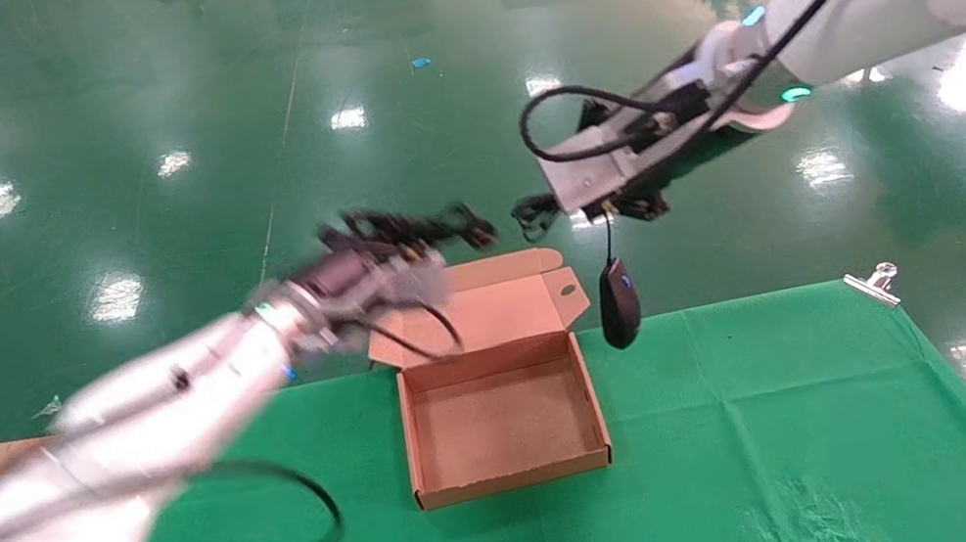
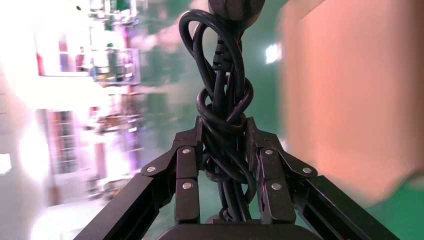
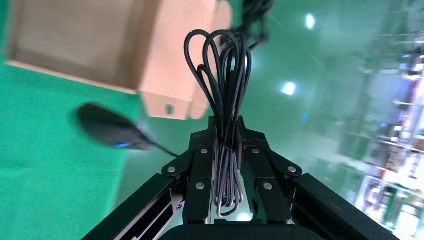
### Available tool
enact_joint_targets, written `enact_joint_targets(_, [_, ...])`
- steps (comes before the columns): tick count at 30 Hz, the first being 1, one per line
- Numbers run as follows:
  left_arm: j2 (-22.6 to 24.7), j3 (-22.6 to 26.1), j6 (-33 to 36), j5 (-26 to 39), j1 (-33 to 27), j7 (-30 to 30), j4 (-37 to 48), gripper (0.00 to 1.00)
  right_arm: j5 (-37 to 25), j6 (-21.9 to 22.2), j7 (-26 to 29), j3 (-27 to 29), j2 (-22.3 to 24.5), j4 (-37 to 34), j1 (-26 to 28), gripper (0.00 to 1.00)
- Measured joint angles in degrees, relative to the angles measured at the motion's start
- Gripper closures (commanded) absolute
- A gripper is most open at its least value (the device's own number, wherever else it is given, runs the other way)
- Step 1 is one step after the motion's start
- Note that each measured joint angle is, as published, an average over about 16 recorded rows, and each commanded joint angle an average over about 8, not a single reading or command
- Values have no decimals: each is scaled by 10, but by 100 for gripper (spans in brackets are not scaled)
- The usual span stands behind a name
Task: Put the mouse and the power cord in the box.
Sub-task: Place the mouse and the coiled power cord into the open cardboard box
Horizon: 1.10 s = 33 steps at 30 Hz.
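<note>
two grippers, each holding a cable above the open box

two items hang in the air. the mouse (image 1: 619,303) dangles by its thin coiled cable (image 3: 226,100) just beside the box's right wall, over the far edge of the green table (image 1: 771,439), not inside the box. the power cord (image 1: 411,229) is a knotted black bundle held up beyond the box's raised lid flap. the box (image 1: 514,479) sits open on the table, its floor bare, the lid leaning back at the far side.

the left gripper (image 2: 222,145) is clamped tight around the power cord bundle. the right gripper (image 3: 227,145) is pinched narrow on the folded loops of the mouse's cable, with the mouse hanging below it. a metal clip (image 1: 873,284) sits at the table's far right corner.
</note>
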Motion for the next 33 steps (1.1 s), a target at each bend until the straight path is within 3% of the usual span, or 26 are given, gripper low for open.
enact_joint_targets(6, [0,81,-27,-17,42,-72,-43,98,12,-32,-17,-1,4,-31,-2,100])
enact_joint_targets(7, [0,95,-28,-18,45,-83,-46,90,13,-36,-21,-1,5,-36,-3,100])
enact_joint_targets(13, [-1,173,-39,-16,52,-137,-58,15,21,-52,-44,0,6,-65,-5,100])
enact_joint_targets(15, [-1,194,-43,-15,51,-152,-61,0,23,-54,-51,0,7,-73,-6,100])
enact_joint_targets(33, [-4,307,-64,-27,27,-229,-77,0,38,-99,-88,4,4,-113,-4,100])
